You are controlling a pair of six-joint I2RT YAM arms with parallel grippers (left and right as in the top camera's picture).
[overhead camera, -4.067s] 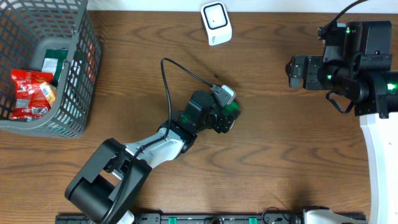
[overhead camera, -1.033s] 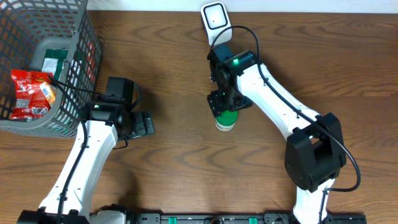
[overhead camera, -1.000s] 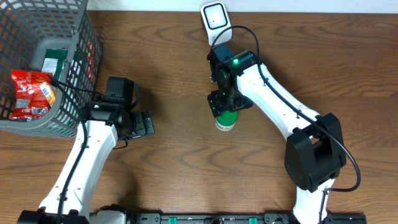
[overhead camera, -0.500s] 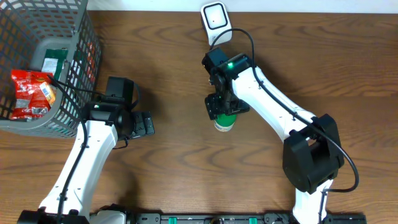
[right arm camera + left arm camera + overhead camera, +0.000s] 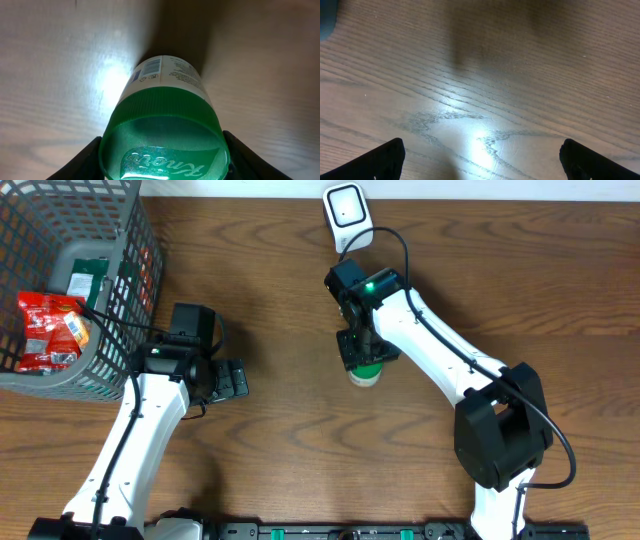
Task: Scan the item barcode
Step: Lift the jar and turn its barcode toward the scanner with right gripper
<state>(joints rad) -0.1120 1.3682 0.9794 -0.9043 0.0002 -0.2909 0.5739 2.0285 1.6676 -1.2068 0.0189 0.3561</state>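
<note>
Noted right gripper (image 5: 363, 352) lower over jar (image 5: 365, 372) than a second ago; now clamped on green cap (image 5: 165, 135).
Found jar upright on table (image 5: 520, 270), short of scanner (image 5: 346, 215); left gripper (image 5: 482, 157) spread, empty. Could slip on lift if hold on slick cap proves shallow.

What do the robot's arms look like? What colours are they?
The left arm and right arm have smooth white tube-like links joined by chunky black joints. Thin black cables loop along them. The right arm has a small glowing green light. The jaws are black.
</note>
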